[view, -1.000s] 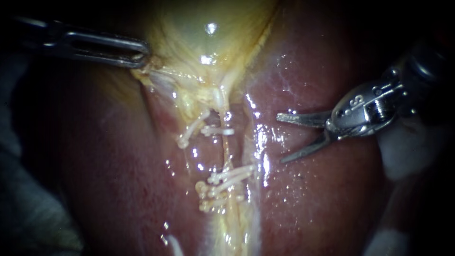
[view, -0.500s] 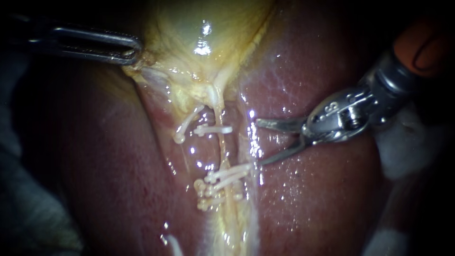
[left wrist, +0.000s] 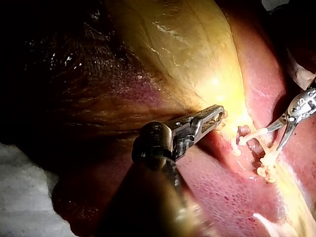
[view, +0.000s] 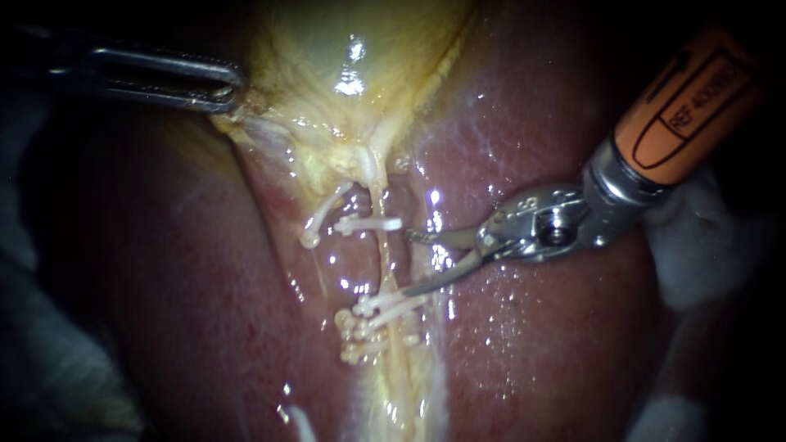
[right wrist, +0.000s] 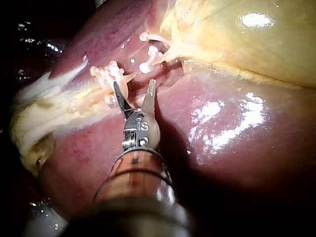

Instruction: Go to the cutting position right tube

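The right tube (view: pixel 385 258) runs as a thin pale strand down the groove in the liver. One white clip (view: pixel 370 223) crosses it higher up and a cluster of clips (view: pixel 383 311) sits lower down. My right instrument (view: pixel 409 263) comes in from the right with its two blades open, their tips just right of the bare stretch of tube between the clips. In the right wrist view the open blades (right wrist: pixel 134 89) point at that same stretch (right wrist: pixel 134 76). My left instrument (view: pixel 231 88) is shut on the edge of the gallbladder (view: pixel 344 49), holding it taut; its jaws (left wrist: pixel 213 116) show this too.
Another clip (view: pixel 322 219) lies slanted left of the tube. Dark red liver (view: pixel 532 344) flanks the groove on both sides. White gauze (view: pixel 696 245) lies behind the right instrument's shaft. Yellow fatty tissue (view: pixel 401 393) trails below the lower clips.
My right instrument has moved left across the liver towards the tube, blades still open. The left instrument has kept its hold, shifting slightly left early on.
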Robot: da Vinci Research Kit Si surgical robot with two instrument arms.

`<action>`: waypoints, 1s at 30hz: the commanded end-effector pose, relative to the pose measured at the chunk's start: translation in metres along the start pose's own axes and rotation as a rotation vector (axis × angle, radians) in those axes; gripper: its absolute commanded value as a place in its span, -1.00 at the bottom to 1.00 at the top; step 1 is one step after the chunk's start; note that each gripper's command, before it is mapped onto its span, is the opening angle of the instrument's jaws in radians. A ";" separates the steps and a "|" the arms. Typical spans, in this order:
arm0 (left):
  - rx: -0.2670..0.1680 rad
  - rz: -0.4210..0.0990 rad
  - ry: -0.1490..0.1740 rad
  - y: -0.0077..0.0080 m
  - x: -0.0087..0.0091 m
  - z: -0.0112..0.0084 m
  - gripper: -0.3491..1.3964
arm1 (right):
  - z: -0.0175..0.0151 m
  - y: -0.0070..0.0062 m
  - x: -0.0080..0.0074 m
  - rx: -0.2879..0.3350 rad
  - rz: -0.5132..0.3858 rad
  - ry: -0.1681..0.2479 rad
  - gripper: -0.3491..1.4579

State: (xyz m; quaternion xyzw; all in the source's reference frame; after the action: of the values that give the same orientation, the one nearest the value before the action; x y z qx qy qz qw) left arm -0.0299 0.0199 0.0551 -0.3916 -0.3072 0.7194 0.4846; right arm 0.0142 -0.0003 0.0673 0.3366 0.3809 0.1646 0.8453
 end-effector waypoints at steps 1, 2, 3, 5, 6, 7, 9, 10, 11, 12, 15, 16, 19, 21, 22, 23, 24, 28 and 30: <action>0.000 0.000 0.000 0.0000 0.0000 0.0000 -1.00 | 0.0003 0.0001 0.0001 0.010 0.005 0.006 0.96; 0.000 0.000 0.000 0.0000 0.0000 0.0000 -1.00 | 0.0006 0.0002 0.0002 0.025 0.010 0.012 0.96; 0.000 0.000 0.000 0.0000 0.0000 0.0000 -1.00 | 0.0009 0.0003 0.0003 0.036 0.014 0.017 0.96; 0.000 0.000 0.000 0.0000 0.0000 0.0000 -1.00 | 0.0015 0.0004 0.0006 0.066 0.016 0.027 0.94; 0.000 0.000 0.000 0.0000 0.0000 0.0000 -1.00 | 0.0017 0.0004 0.0007 0.078 0.019 0.031 0.94; 0.000 0.000 0.000 0.0000 0.0000 0.0000 -1.00 | 0.0019 0.0004 0.0008 0.091 0.022 0.038 0.92; 0.000 0.000 0.000 0.0000 0.0000 0.0000 -1.00 | 0.0023 0.0004 0.0010 0.125 0.031 0.060 0.92; 0.000 0.000 0.000 0.0000 0.0000 0.0000 -1.00 | 0.0024 0.0004 0.0011 0.139 0.029 0.070 0.92; 0.000 0.000 0.000 0.0000 0.0000 0.0000 -1.00 | 0.0026 0.0004 0.0012 0.160 0.018 0.084 0.90; 0.000 0.000 0.000 0.0000 0.0000 0.0000 -1.00 | 0.0027 0.0003 0.0013 0.174 0.010 0.090 0.88; 0.000 0.000 0.000 0.0000 0.0000 0.0000 -1.00 | 0.0031 0.0002 0.0016 0.209 -0.007 0.110 0.83; 0.000 0.000 0.000 0.0000 0.0000 0.0000 -1.00 | 0.0033 0.0002 0.0017 0.213 -0.012 0.114 0.83; 0.000 0.000 0.000 0.0000 0.0000 0.0000 -1.00 | 0.0039 0.0003 0.0020 0.229 -0.026 0.135 0.83; 0.001 -0.001 0.001 0.0001 0.0000 0.0001 -1.00 | 0.0046 0.0004 0.0023 0.241 -0.028 0.145 0.83; 0.001 -0.001 0.001 0.0001 0.0000 0.0001 -1.00 | 0.0049 0.0004 0.0023 0.242 -0.030 0.147 0.83; 0.001 -0.001 0.001 0.0001 0.0000 0.0001 -1.00 | 0.0052 0.0004 0.0024 0.244 -0.033 0.146 0.83; 0.001 -0.001 0.001 0.0001 0.0000 0.0001 -1.00 | 0.0057 0.0005 0.0025 0.246 -0.035 0.147 0.83; 0.001 -0.001 0.001 0.0001 0.0000 0.0001 -1.00 | 0.0072 0.0005 0.0021 0.245 -0.038 0.142 0.81; 0.002 -0.001 0.001 0.0002 0.0000 0.0002 -1.00 | 0.0078 0.0005 0.0018 0.248 -0.038 0.141 0.81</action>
State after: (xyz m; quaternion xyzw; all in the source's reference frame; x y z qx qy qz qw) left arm -0.0301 0.0198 0.0550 -0.3915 -0.3065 0.7192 0.4853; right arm 0.0214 -0.0026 0.0707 0.4188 0.4642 0.1220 0.7709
